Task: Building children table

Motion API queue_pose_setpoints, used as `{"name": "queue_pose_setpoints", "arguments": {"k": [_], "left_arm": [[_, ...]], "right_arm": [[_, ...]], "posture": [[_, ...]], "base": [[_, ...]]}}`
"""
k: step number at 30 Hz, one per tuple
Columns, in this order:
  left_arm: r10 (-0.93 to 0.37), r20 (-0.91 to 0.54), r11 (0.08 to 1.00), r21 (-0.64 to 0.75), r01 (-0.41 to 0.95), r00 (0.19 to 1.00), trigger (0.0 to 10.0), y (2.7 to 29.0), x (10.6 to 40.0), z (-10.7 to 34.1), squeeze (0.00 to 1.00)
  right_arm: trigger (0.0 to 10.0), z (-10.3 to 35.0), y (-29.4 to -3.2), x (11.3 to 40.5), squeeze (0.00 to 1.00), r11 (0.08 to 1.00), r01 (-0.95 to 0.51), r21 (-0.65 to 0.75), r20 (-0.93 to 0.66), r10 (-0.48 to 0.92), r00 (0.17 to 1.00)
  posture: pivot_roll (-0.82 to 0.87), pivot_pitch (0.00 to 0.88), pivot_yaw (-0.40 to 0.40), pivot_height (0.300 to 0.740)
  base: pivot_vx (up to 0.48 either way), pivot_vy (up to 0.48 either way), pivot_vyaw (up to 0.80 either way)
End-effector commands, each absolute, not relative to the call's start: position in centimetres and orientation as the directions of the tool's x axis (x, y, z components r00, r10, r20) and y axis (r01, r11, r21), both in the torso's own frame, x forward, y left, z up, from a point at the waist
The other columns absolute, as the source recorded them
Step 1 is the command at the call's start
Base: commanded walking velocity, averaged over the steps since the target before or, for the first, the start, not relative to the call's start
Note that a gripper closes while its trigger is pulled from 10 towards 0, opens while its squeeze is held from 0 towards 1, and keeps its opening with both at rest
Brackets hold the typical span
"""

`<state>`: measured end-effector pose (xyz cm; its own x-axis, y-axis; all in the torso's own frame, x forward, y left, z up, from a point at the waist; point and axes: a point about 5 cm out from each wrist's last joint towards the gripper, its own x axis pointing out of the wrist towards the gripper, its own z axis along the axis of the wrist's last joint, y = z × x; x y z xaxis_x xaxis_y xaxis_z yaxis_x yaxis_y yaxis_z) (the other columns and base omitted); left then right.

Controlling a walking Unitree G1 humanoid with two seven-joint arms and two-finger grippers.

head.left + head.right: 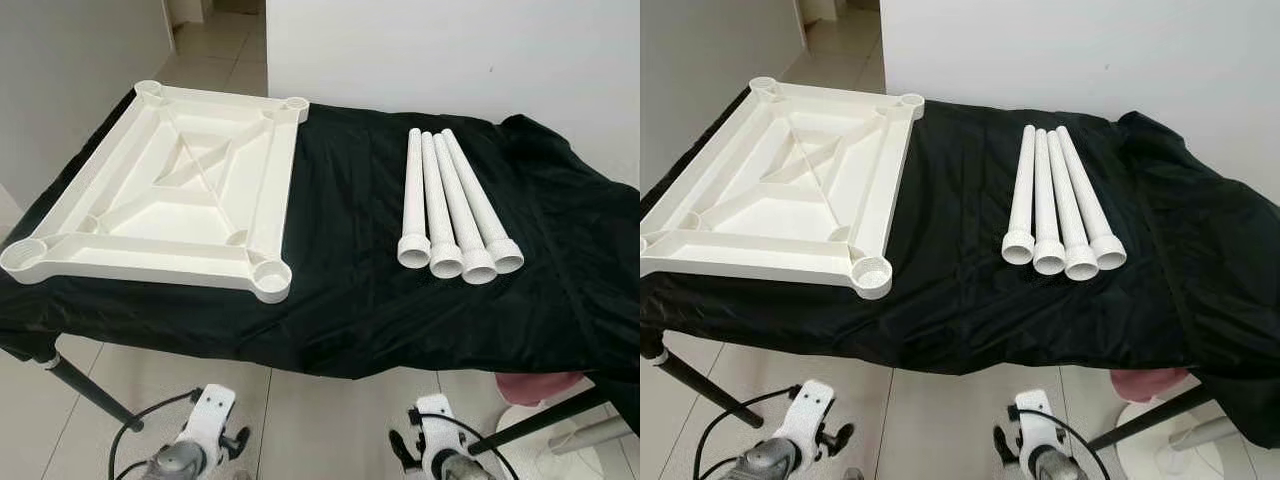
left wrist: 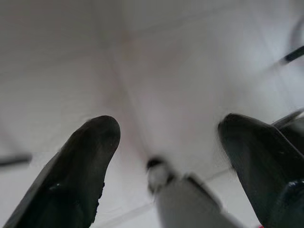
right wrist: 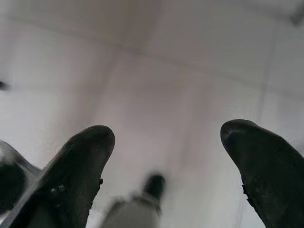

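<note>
Four white plastic tube legs (image 1: 452, 205) lie side by side right of upturned white plastic tabletop (image 1: 160, 195), long axes pointing away from robot, sockets nearest. Right gripper (image 3: 166, 166) nearer legs, left gripper (image 2: 164, 156) nearer tabletop; both hang low, fingers wide, empty.

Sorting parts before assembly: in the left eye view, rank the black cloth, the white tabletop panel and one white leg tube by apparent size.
1. black cloth, covering nearly the whole table.
2. white tabletop panel, lying underside up on the left.
3. one white leg tube; the four tubes look alike, so none ranks above another.
</note>
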<state>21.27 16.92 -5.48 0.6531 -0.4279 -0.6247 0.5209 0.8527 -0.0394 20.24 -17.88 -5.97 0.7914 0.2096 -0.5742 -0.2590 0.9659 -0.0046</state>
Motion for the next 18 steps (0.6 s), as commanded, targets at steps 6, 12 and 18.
{"name": "queue_pose_setpoints", "arguments": {"k": [6, 12, 18], "left_arm": [[-0.635, -0.507, 0.715, -0.099, 0.692, 0.583, 10.0, 16.3, 21.3, -4.0, 0.00], [-0.759, -0.415, 0.598, -0.137, 0.790, 0.502, 10.0, 16.0, 21.0, -2.6, 0.00], [-0.859, -0.391, 0.421, -0.173, 0.890, 0.331, 10.0, 16.5, 20.2, -0.5, 0.00]], "right_arm": [[10.0, -4.1, -18.1, 20.7, 0.00, 0.905, -0.421, 0.057, -0.422, 0.404, 0.812], [10.0, -2.7, -18.2, 20.4, 0.00, 0.825, -0.559, 0.082, -0.333, 0.551, 0.765], [10.0, -0.3, -18.6, 19.4, 0.00, 0.649, -0.759, 0.052, -0.283, 0.739, 0.612]], "posture": [[0.00, 0.000, -0.024, 0.740], [0.00, 0.000, -0.024, 0.740], [0.01, 0.002, -0.027, 0.740]], "base": [[0.000, 0.000, 0.00], [0.000, 0.000, 0.00], [0.000, 0.000, 0.00]]}}
